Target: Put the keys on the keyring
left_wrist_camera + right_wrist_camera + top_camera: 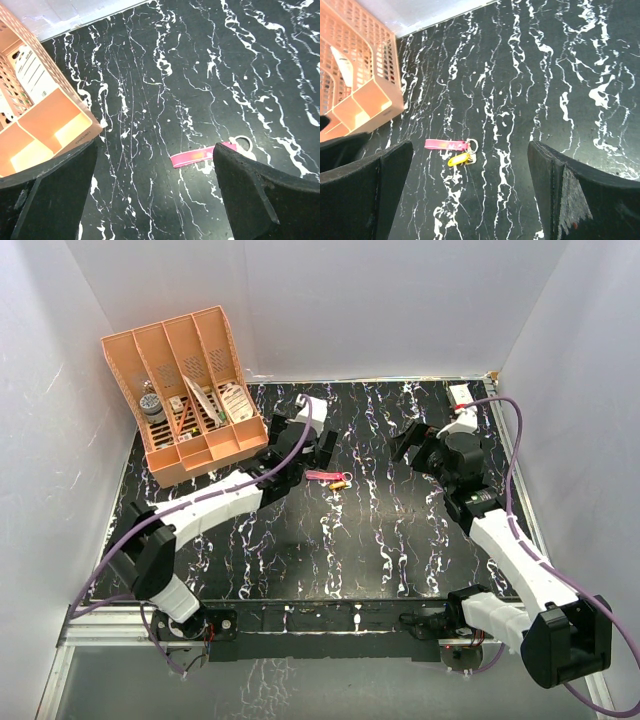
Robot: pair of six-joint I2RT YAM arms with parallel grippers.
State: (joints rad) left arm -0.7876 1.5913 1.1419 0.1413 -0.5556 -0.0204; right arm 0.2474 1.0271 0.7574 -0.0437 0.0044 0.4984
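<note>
The keyring's pink strap (319, 476) lies flat on the black marbled table, its small metal ring (472, 145) at the right end. The yellow key (458, 159) lies slanted just below that ring and touches it; I cannot tell whether it is threaded on. My left gripper (300, 445) hovers open just behind and left of the strap (192, 156), nothing between its fingers (260, 200), and the right finger hides part of the ring (243, 144). My right gripper (422, 447) stands open to the right, apart from the keyring, which shows small in its view with the strap (446, 145) on the left.
An orange file organizer (190, 390) holding small items stands at the table's back left, close to my left gripper; its corner (75, 130) shows in the left wrist view. White walls enclose the table on three sides.
</note>
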